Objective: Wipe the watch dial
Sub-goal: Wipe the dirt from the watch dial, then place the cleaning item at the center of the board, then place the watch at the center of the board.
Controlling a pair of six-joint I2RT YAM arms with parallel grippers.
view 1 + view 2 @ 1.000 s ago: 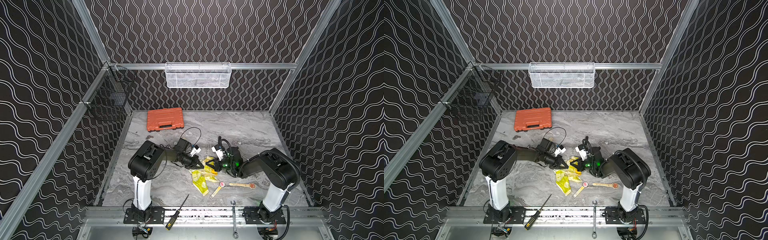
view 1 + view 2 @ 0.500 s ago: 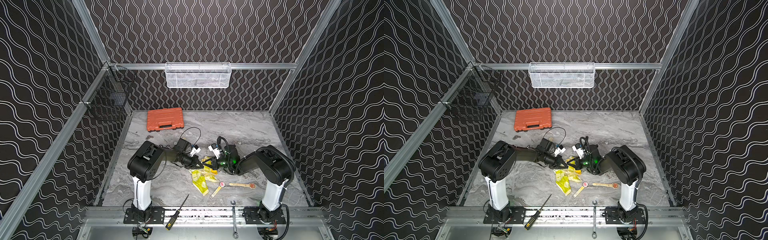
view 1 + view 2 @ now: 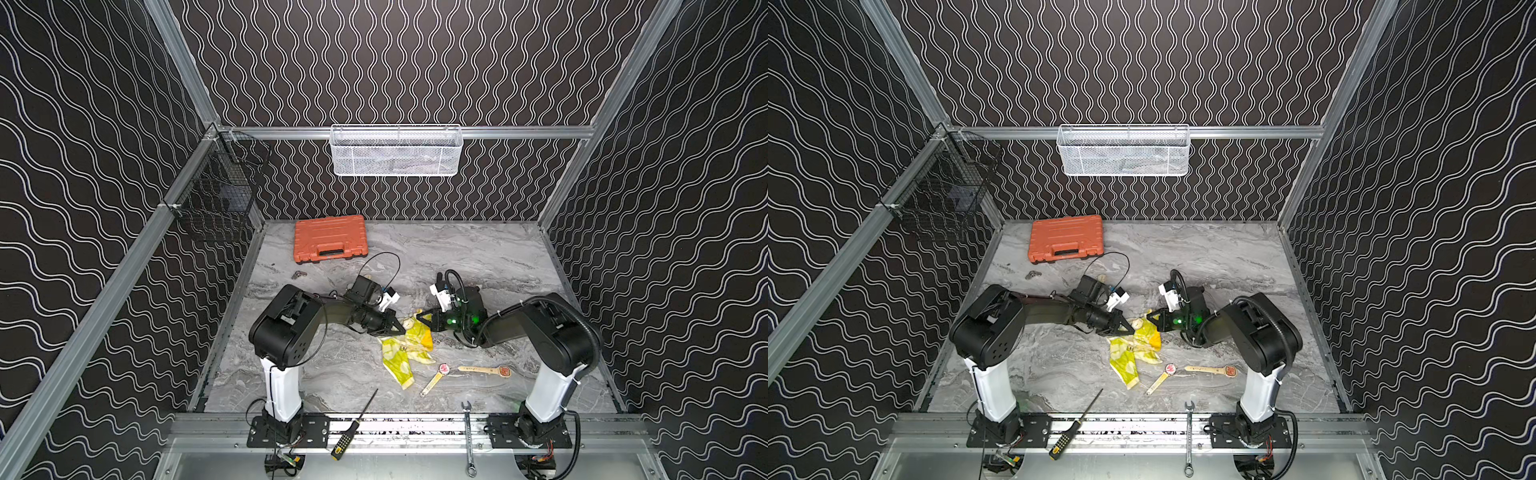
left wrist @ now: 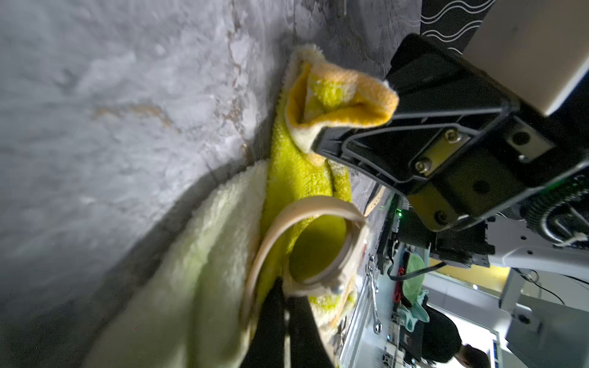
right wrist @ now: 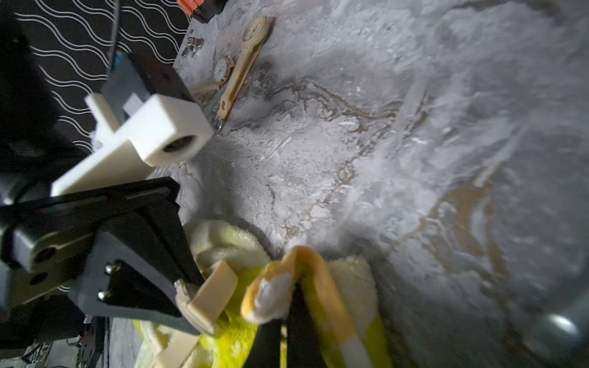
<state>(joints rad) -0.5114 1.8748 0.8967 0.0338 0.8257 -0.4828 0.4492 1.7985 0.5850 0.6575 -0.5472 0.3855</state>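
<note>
Now watch [image 4: 296,210] within left gripper [image 4: 285,302]

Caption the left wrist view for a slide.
Left gripper pinches the cream watch; right gripper grips a fold of the yellow cloth beside it.

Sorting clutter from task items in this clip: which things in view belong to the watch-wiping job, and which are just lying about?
Job in hand:
beige watch, strap in the shut left jaws
yellow cloth, pinched in the shut right jaws

Lying about:
other loose watches
orange case
screwdriver
wrench
white mesh basket
black wire basket
</note>
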